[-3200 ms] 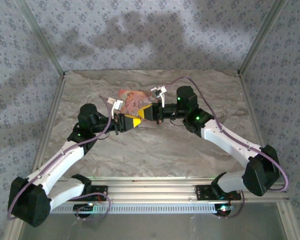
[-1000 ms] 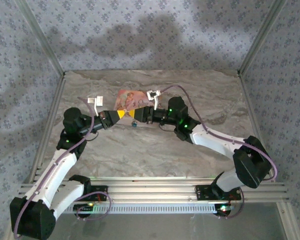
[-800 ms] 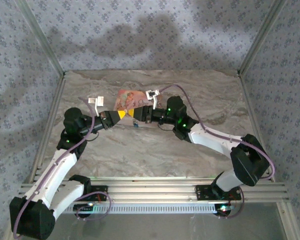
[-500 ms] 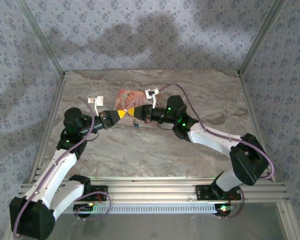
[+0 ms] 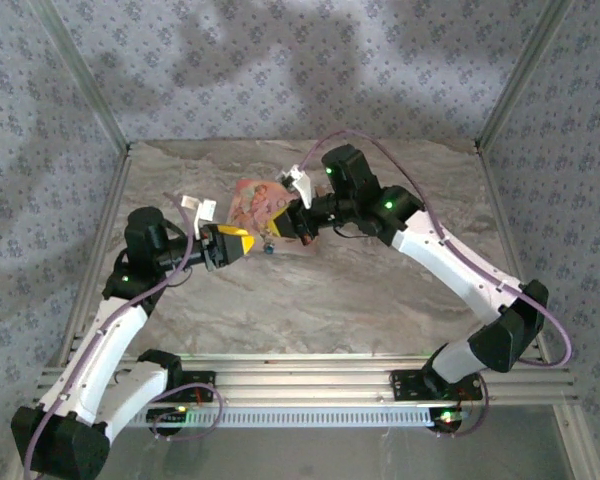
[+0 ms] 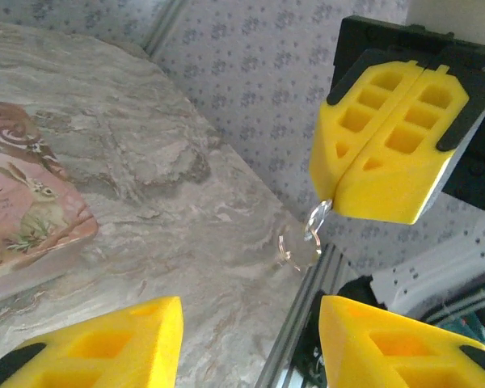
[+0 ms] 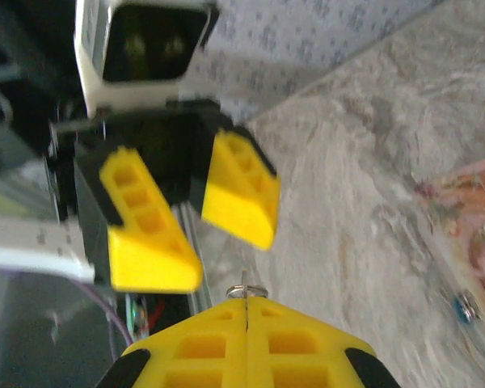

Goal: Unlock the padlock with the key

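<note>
The padlock is a tiny blue lock lying on the marble table, just in front of the pink box; in the right wrist view the padlock sits at that box's edge. My right gripper is shut on the key, a thin metal blade with a ring hanging below the closed yellow fingers. My left gripper faces it from the left, open and holding nothing, its fingers spread wide. The padlock lies below and between both grippers, touched by neither.
The pink floral box lies flat behind the grippers, and its corner shows in the left wrist view. Metal frame rails run along the table's near edge. Patterned walls close in the back and sides.
The right arm has turned its wrist, the key still pinched. The left gripper has moved slightly to the left. The padlock has not moved.
</note>
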Available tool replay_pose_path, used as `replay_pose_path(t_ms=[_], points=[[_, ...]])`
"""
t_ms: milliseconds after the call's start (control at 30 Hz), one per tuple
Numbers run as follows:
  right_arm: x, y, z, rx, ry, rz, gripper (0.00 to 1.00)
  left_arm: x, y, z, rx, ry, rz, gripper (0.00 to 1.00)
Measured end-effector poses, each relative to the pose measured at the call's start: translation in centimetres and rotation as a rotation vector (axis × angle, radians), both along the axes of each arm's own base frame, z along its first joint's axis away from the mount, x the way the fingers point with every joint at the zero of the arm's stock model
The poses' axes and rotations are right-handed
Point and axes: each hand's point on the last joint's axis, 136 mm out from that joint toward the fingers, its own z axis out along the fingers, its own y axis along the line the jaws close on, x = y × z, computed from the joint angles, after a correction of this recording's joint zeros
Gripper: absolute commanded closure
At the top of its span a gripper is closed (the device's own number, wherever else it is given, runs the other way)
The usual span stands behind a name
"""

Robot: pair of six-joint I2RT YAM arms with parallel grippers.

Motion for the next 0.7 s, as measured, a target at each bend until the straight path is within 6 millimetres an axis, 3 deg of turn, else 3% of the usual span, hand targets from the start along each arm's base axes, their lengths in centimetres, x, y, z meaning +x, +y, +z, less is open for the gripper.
replay_pose_path(t_ms=[333, 700], points=[[-3.9, -1.6, -5.0, -0.259, 0.089, 0.158, 1.0, -3.1, -2.5, 0.5, 0.006, -0.118, -0.181, 0.52], [-4.7, -1.8, -4.8, -0.257, 0.097, 0.197, 1.0, -4.4, -4.5, -0.9, 0.027, -0.124, -0.296, 0.56]])
